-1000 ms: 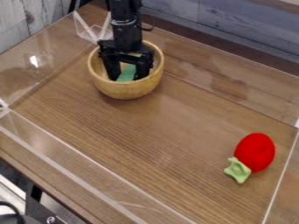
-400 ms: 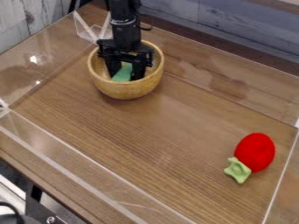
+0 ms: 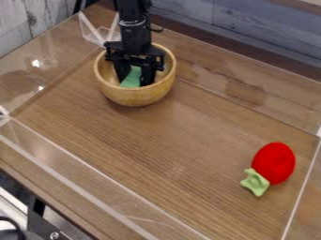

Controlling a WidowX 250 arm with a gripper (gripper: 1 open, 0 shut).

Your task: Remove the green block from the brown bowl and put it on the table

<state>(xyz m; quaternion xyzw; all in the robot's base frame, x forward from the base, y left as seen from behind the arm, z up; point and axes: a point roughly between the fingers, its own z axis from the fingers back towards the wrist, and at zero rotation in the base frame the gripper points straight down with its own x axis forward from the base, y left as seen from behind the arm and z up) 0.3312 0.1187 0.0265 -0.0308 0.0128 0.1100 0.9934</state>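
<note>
Our black pincer point(image 3: 133, 75) reaches straight down into the round light-brown wooden bowl point(image 3: 137, 92) on the wood-grain table point(image 3: 175, 141), its fingers closed around the small green block point(image 3: 131, 81) inside.

Wooden brown bowl point(image 3: 138, 91), matte green block point(image 3: 131, 80)

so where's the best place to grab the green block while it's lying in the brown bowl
Grip the green block across its narrow width near the middle, coming straight down from above. It is a short bar lying low inside the brown bowl, whose thick walls block any sideways approach, so only the open top gives access. The gripper is already down inside the bowl at the block, pointing downward.
</note>
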